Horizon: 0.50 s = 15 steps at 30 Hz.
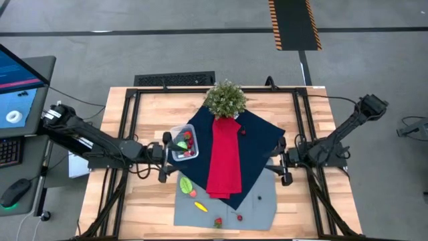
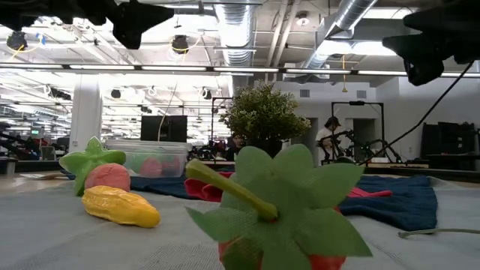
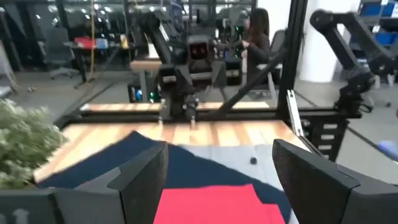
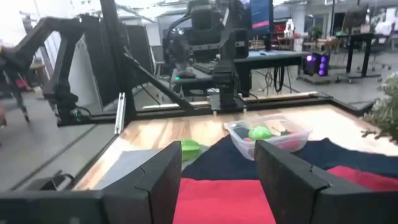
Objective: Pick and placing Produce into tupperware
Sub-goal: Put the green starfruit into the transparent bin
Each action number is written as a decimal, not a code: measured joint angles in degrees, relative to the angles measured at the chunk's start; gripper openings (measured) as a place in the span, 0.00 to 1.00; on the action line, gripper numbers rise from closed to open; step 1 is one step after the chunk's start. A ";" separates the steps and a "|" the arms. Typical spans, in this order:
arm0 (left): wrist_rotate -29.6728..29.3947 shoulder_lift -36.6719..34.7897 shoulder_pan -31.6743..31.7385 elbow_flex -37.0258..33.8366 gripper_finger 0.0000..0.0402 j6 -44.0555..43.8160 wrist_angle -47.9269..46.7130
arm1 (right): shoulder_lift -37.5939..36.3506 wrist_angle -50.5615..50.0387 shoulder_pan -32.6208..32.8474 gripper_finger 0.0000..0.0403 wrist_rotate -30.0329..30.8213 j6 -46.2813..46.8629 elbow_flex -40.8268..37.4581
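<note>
I see my left gripper (image 1: 162,158) with jaws spread wide and empty, the tupperware (image 1: 184,144) just beyond its fingertips holding green and red produce I can't count through the walls. My right gripper (image 1: 285,167) is likewise wide and empty, well apart across the red cloth (image 1: 224,161). Several pieces lie loose, among them a green leaf (image 1: 185,185), a pink one (image 1: 192,193), a yellow one (image 1: 200,207) and a strawberry (image 1: 218,221), blurred and cut off in the low view.

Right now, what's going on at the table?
Neither arm holds anything. The left gripper hangs open beside the tupperware, which already has some produce inside. The right gripper waits open at the dark cloth's far edge. A green leaf piece, a yellow piece and berries remain on the grey mat.
</note>
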 joint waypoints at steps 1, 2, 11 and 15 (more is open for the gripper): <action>0.19 1.18 0.05 0.00 0.69 -0.75 0.79 | 0.19 0.11 -0.28 0.56 0.00 0.86 0.00; 0.50 2.62 0.05 0.04 0.69 -1.55 1.68 | 0.44 -0.08 -0.43 0.56 0.04 1.77 0.00; 3.77 8.96 -0.05 0.03 0.69 -27.57 -3.14 | 1.32 -1.74 -0.36 0.56 -0.03 3.83 -0.02; 3.22 8.95 -1.16 0.08 0.69 -36.35 -8.24 | 1.32 -5.10 0.45 0.56 -0.05 8.17 -0.02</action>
